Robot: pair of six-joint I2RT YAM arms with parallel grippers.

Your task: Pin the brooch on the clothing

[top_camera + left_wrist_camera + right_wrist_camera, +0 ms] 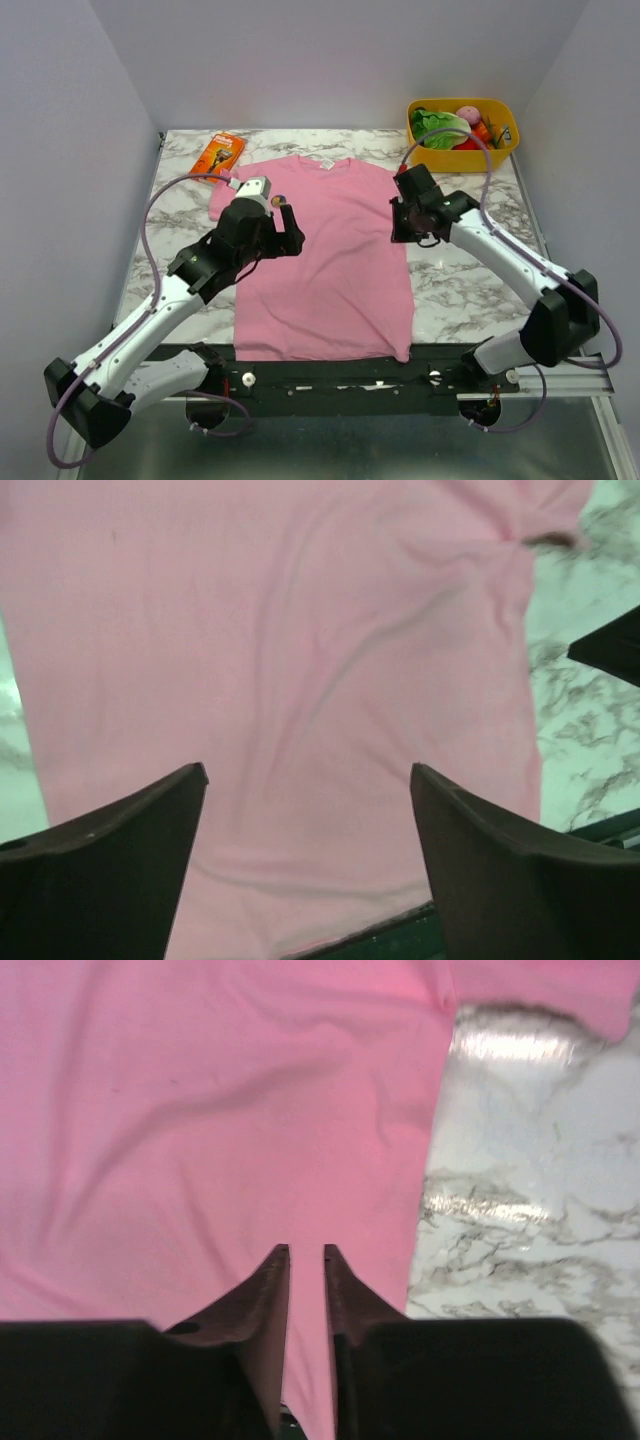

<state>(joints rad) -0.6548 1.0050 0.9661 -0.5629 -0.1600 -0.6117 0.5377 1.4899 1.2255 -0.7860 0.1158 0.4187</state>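
The pink T-shirt (330, 265) lies flat on the marble table, neck at the far side. My left gripper (290, 232) hovers over its left chest; in the left wrist view (308, 770) the jaws stand wide apart and empty above the shirt (300, 650). A tiny dark round spot (277, 199) on the shirt just beyond that gripper may be the brooch; it shows in neither wrist view. My right gripper (400, 228) is over the shirt's right edge; its jaws (306, 1250) leave only a narrow slit with nothing in it, pink fabric (200, 1110) below.
An orange rectangular package (218, 155) lies at the far left by the sleeve. A yellow bin (500, 150) holding toy vegetables stands at the far right. Bare marble (470, 285) shows right of the shirt. The shirt's hem reaches the table's near edge (330, 365).
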